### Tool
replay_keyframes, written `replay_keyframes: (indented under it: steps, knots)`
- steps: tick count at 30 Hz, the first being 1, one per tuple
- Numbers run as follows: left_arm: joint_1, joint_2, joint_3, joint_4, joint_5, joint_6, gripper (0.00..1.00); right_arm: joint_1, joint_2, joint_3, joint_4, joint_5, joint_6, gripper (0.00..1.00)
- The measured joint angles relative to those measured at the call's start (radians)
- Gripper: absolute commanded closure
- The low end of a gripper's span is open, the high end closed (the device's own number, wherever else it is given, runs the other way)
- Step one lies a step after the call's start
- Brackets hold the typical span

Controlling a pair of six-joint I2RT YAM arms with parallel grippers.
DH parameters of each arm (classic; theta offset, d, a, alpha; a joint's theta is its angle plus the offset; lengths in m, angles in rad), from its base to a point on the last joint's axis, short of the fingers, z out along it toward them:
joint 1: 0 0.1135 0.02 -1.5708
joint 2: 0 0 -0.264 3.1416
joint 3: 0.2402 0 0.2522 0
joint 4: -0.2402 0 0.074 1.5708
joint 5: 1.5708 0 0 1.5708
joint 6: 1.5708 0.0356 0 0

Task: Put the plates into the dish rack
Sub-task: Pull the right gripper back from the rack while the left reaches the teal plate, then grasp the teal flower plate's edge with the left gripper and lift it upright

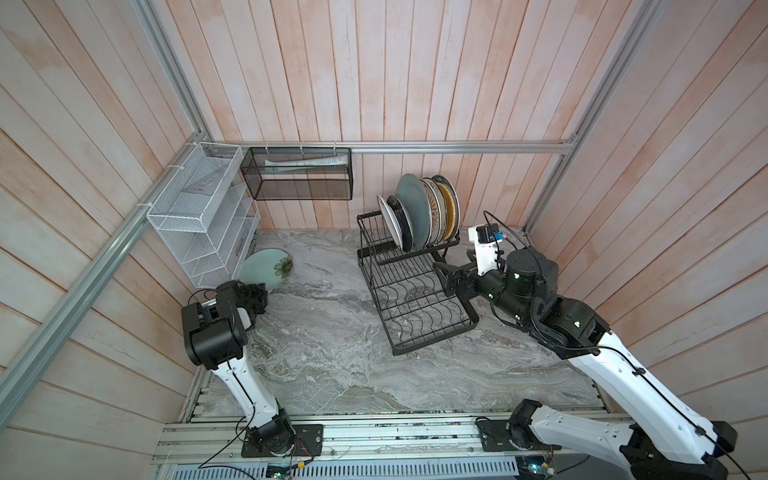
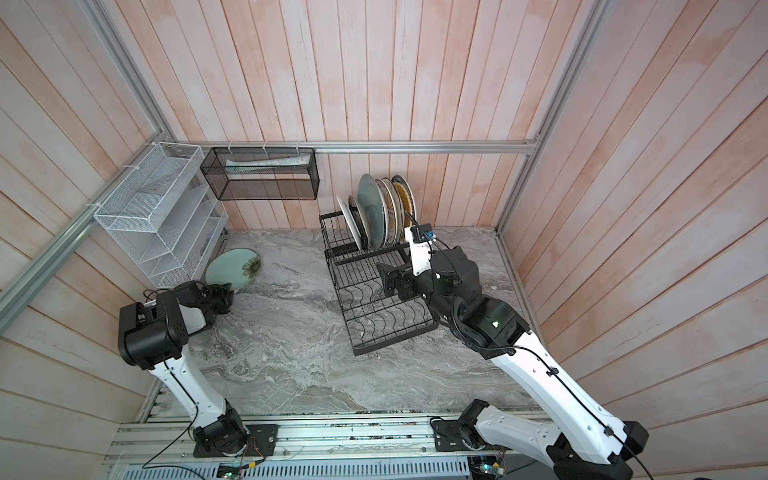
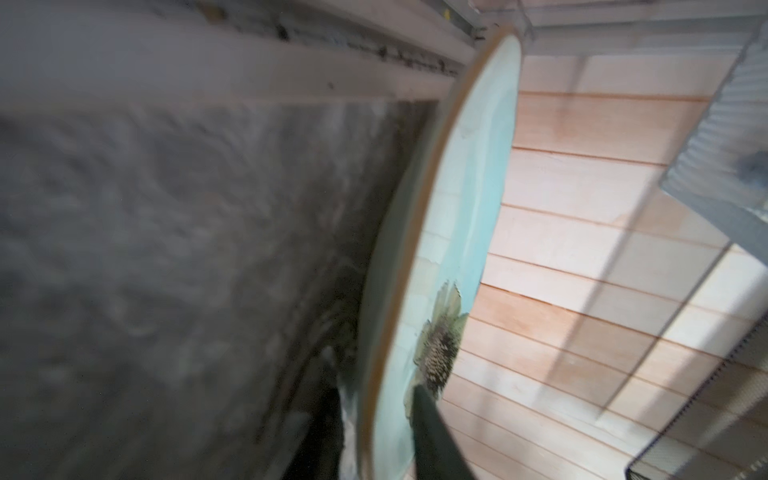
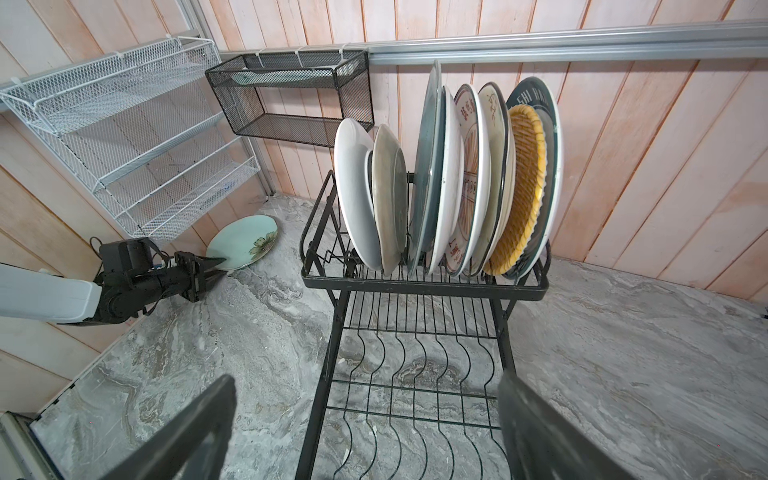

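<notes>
A pale green plate with a flower (image 1: 266, 270) (image 2: 232, 266) (image 4: 243, 243) rests tilted on the marble top below the white organizer. My left gripper (image 1: 259, 291) (image 4: 216, 262) (image 3: 374, 386) is shut on its near rim, one finger on the flowered face and one behind. Several plates stand upright in the upper tier of the black wire dish rack (image 1: 436, 334) (image 4: 424, 284), among them a grey-blue plate (image 1: 415, 216) (image 4: 428, 166) and a yellow woven-look plate (image 4: 523, 187). My right gripper (image 1: 442, 277) (image 4: 365, 380) hangs open and empty over the rack's lower tier.
A white mesh organizer (image 1: 199, 224) and a black mesh basket (image 1: 299, 174) hang on the back walls at the left. Wooden walls close in three sides. An aluminium rail (image 1: 374, 436) runs along the front edge, carrying both arm bases.
</notes>
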Motion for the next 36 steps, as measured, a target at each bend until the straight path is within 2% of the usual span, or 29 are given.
replay_keyframes:
  steps: [2,10,19,30,36]
  knots:
    - [0.005,0.022,0.050,-0.049,-0.005,0.003,0.99,0.000,-0.006,-0.008,0.000,0.000,0.008,0.02]
    - [0.003,0.029,0.033,-0.007,0.013,0.019,1.00,-0.001,-0.030,-0.039,-0.006,-0.003,0.041,0.02]
    - [-0.024,-0.107,-0.239,0.147,0.090,-0.021,1.00,-0.011,-0.012,-0.050,-0.001,-0.021,0.044,0.02]
    - [-0.135,-0.412,-0.540,0.116,0.196,-0.045,1.00,-0.133,0.051,-0.103,0.053,-0.188,0.108,0.02]
    - [-0.135,-0.703,-0.595,-0.078,0.252,0.074,1.00,-0.185,0.078,-0.154,0.098,-0.306,0.167,0.02]
